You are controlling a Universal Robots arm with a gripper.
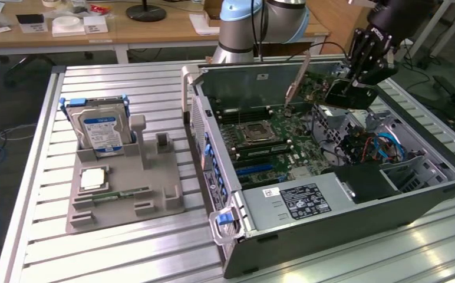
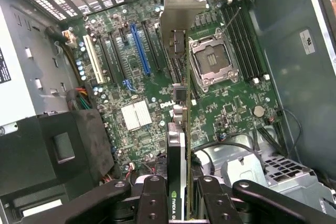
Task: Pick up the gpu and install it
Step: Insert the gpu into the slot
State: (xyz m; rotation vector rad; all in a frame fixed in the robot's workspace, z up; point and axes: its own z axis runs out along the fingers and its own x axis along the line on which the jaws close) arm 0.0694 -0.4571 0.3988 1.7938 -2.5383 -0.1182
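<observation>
- While the pincer hangs above the open computer case, it is clenched on the gpu, one finger pressed on each flat face at the card's near end.
- And there's the card, standing on edge, thin as a blade from the wrist view, with its silvery end bracket sticking out at the far end, away from the fingers.
- It's up over the motherboard, running alongside the row of expansion slots and near the long blue slot. By my reading it isn't seated in any of them yet.
- Handling call: this looks like a light, stiff piece, not something that will sag, but it's fragile. It's a partly covered circuit board with small parts exposed and a contact edge that shouldn't be scraped.
- The grip sits far from the bracket, so the long free end could swing or tilt if the squeeze is weak. The flat faces give the pads good purchase, though the smooth one may be a little slippery.
- Over on the exterior view's left, the hard drive stands in its grey holder on the slatted surface, well apart from the action.
</observation>
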